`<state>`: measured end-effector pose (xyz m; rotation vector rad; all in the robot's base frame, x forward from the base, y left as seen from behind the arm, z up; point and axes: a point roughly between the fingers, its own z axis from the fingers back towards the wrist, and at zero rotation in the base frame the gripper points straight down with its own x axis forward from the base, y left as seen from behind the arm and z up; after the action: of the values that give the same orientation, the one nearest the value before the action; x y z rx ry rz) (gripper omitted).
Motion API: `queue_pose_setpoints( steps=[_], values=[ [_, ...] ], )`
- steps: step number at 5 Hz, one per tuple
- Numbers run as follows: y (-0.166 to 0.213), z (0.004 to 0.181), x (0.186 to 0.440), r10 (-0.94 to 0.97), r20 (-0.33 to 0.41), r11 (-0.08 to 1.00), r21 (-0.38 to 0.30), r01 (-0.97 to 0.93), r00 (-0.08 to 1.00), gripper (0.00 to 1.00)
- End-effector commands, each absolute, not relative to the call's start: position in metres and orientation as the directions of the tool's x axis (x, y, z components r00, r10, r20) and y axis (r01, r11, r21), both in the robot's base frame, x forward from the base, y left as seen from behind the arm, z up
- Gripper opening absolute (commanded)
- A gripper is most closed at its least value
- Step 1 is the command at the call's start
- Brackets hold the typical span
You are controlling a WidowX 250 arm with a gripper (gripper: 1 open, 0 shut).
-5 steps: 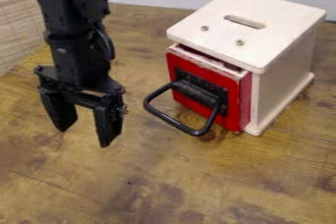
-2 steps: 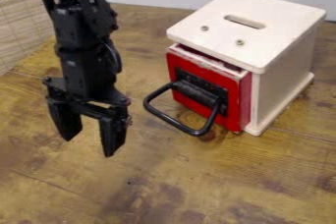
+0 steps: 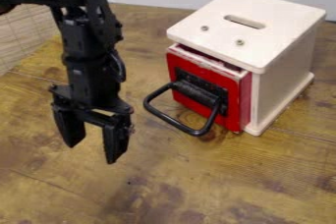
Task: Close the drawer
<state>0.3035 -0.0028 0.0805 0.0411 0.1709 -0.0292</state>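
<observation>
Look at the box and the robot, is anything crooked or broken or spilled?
Nothing looks spilled or broken. The one slightly odd thing is the red drawer: its front seems to stick out a little from the white box, so it doesn't look fully shut.

Bare wooden tabletop [image 3: 171, 184] lies between the black gripper [image 3: 92, 135] and the red drawer front [image 3: 226, 103], giving a low sideways path. The large black loop handle [image 3: 182, 109] juts out into that path, toward the gripper, and stands in the way of a straight approach to the red face. In front of the handle the wood is open. The cream box [image 3: 269, 56] blocks passage behind the front. Any gap beneath the handle is hard to judge.
</observation>
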Motion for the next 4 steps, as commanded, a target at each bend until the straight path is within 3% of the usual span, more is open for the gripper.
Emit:
queue_pose_setpoints(
  steps=[1, 4],
  values=[
    [-0.001, 0.089, 0.314, -0.039, -0.127, 0.998, 0.041, 0.044, 0.991, 1.00],
    [0.000, 0.078, 0.318, -0.057, -0.153, 0.997, 0.036, 0.064, 0.987, 1.00]
  ],
)
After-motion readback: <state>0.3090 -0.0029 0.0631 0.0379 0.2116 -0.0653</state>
